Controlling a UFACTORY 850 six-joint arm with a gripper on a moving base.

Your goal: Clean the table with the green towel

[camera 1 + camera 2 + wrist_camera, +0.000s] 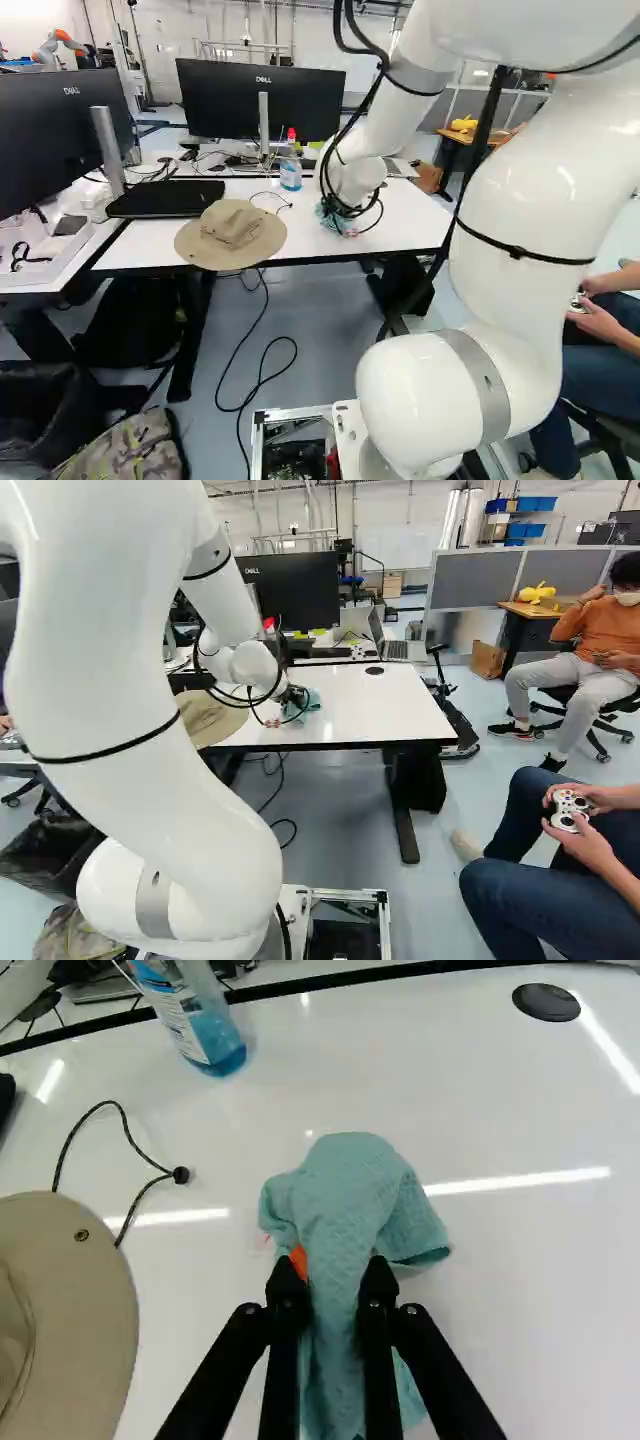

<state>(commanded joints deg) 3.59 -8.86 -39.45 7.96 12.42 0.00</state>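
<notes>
My gripper (296, 696) is low over the white table (385, 705) in the right base view, partly behind cables. The green towel (312, 706) shows beside it. In the wrist view, the gripper (334, 1295) is shut on the bunched green towel (345, 1200), with cloth pinched between both fingers and spreading ahead of and below them. An orange pad shows at one finger. Faint reddish marks (265, 1240) lie on the tabletop beside the towel; the cloth hides the surface under it.
A beige hat (232, 235) sits at the table's near edge, its cord reaching toward the towel. Farther back stand a blue spray bottle (290, 168) and a monitor (262, 98). A seated person's hands hold a controller (570, 810) at the right.
</notes>
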